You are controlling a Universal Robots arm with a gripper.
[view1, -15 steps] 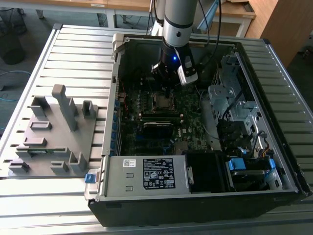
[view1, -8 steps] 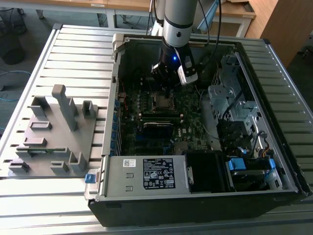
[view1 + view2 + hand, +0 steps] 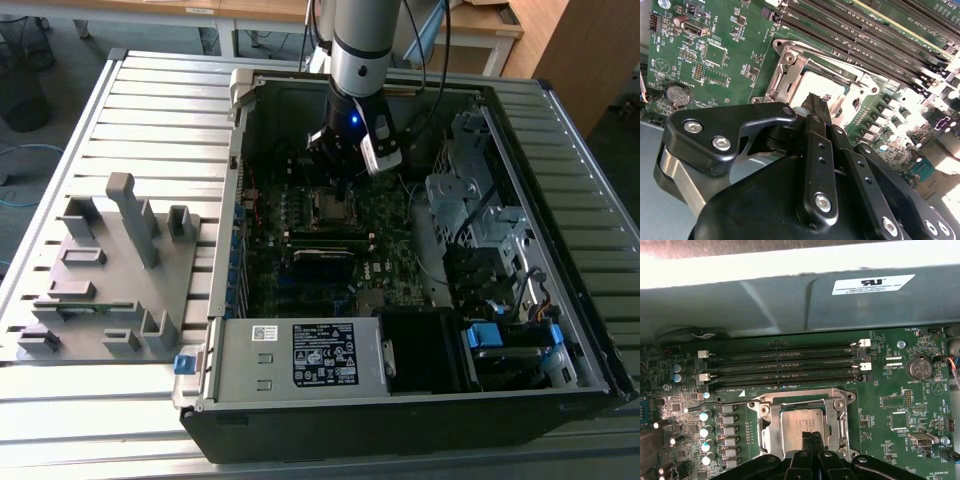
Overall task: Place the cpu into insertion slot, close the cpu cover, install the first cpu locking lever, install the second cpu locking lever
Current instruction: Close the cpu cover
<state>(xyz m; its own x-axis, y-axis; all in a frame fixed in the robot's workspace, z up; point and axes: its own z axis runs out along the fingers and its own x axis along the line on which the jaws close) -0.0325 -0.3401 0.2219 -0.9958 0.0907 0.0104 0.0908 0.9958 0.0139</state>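
The cpu (image 3: 799, 421) (image 3: 812, 86), a silver-grey square, lies in the insertion slot (image 3: 846, 401) on the green motherboard. The silver cpu cover (image 3: 768, 426) (image 3: 786, 64) lies flat around the chip, which shows through its window. My gripper (image 3: 808, 438) (image 3: 817, 100) is shut, its black fingertips pressed together right over the chip's near edge, with nothing seen between them. I cannot tell whether they touch the chip. A thin dark locking lever (image 3: 715, 403) sticks out sideways from one corner of the socket. In the exterior view the gripper (image 3: 340, 175) hangs above the socket (image 3: 334, 206) inside the open case.
Several long black memory slots (image 3: 782, 365) run alongside the socket, with a row of capacitors (image 3: 705, 430) on another side. The grey case wall (image 3: 790, 295) rises close behind. Drive cages and cables (image 3: 480, 230) fill the exterior view's right. A grey parts fixture (image 3: 110, 270) stands outside the case.
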